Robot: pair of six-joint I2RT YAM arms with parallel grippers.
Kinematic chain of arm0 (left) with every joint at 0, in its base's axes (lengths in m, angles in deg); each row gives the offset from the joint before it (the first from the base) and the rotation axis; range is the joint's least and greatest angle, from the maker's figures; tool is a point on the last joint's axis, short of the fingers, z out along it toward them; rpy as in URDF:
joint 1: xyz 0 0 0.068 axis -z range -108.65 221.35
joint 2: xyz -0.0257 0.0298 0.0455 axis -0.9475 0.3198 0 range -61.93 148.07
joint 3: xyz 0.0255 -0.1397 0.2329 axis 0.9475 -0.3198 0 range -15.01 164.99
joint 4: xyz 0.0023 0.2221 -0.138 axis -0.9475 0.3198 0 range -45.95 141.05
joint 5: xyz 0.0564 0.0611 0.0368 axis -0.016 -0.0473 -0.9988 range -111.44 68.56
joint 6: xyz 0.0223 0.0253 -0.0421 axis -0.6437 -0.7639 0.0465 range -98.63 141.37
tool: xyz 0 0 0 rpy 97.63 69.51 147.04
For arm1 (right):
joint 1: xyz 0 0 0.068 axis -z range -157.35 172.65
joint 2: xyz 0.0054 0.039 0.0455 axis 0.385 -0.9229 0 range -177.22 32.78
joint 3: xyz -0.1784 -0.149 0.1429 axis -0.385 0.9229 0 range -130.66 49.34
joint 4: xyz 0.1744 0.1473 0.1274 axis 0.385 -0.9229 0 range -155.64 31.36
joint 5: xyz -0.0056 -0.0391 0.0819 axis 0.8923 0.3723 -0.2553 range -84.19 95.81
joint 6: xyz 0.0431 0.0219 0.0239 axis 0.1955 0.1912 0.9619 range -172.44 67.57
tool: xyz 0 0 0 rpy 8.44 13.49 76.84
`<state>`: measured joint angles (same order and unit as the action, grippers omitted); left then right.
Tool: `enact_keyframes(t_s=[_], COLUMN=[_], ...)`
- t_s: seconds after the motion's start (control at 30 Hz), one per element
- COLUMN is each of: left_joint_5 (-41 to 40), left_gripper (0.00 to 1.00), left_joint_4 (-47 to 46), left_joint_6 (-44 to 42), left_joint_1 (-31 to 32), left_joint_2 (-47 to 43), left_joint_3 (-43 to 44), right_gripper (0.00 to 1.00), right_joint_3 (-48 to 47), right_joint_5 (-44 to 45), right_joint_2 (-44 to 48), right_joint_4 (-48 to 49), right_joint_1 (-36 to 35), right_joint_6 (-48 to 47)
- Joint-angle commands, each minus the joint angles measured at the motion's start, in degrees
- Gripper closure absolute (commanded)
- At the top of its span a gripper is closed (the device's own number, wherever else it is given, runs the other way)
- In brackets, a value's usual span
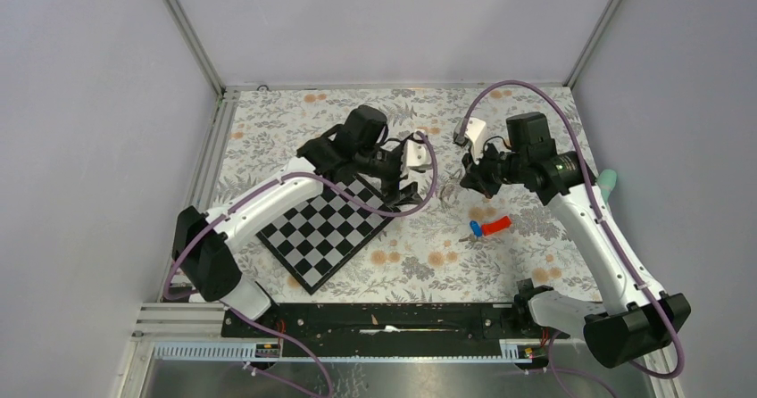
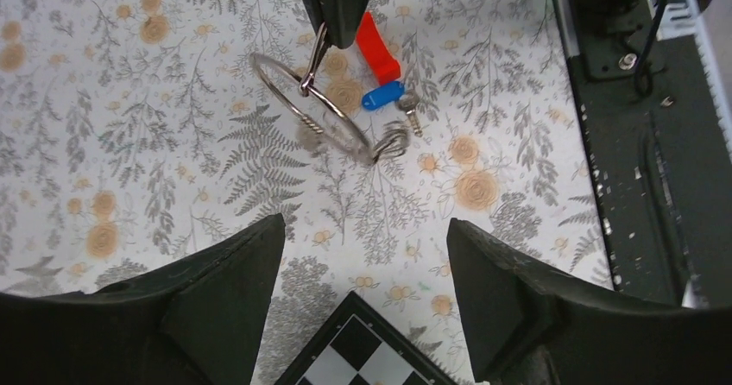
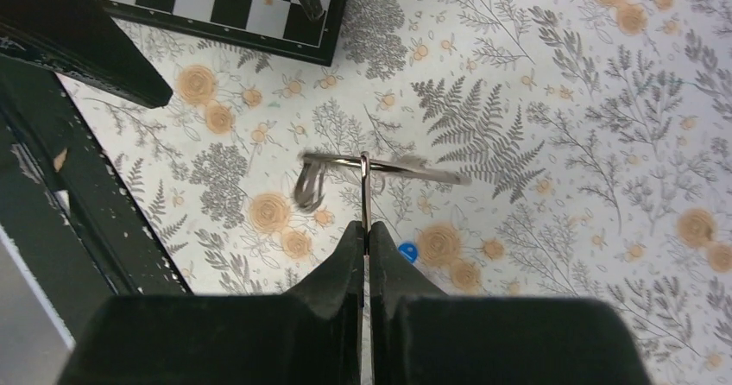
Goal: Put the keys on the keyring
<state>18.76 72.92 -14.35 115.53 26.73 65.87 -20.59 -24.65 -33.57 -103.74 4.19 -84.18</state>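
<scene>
The keyring [image 2: 285, 74], a large thin silver ring, hangs tilted well above the floral cloth, with a smaller ring [image 2: 390, 143] at its lower end. A slim silver wire loop hooks onto it, and my right gripper [image 3: 364, 228] is shut on that loop [image 3: 364, 191]; its wrist view shows the keyring [image 3: 414, 169] edge-on. A blue-capped key [image 2: 382, 97] lies on the cloth beside a red tag [image 2: 377, 48], also seen from above as blue key [image 1: 476, 229]. My left gripper [image 2: 364, 225] stands open and empty, a short way back from the ring.
A chessboard [image 1: 326, 228] lies tilted under the left arm, its corner below the left fingers [image 2: 371, 355]. The black base rail [image 1: 384, 318] runs along the near edge. A pale green object [image 1: 608, 182] sits at the right wall.
</scene>
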Motion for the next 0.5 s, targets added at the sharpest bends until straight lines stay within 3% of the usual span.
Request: enact_keyframes(t_s=[0.0,0.2,0.47], left_joint_5=[2.61,8.55,20.54], left_gripper=[0.23,0.31,0.47], left_joint_4=[-5.50,-7.24,-7.27], left_joint_6=[10.77,11.51,6.34], left_joint_1=[-0.24,-0.37,-0.37], left_joint_2=[1.84,6.31,9.28], left_joint_3=[3.46,7.58,9.11], right_gripper=[1.00,1.00,1.00], right_joint_3=[-3.93,-4.08,-1.14], right_joint_5=[4.73,0.51,-6.79], right_joint_2=[1.39,1.06,2.98], right_joint_4=[-4.69,-8.62,-6.04], right_joint_1=[-0.73,-0.78,-0.74], right_joint_6=[-4.49,-5.42,-2.58])
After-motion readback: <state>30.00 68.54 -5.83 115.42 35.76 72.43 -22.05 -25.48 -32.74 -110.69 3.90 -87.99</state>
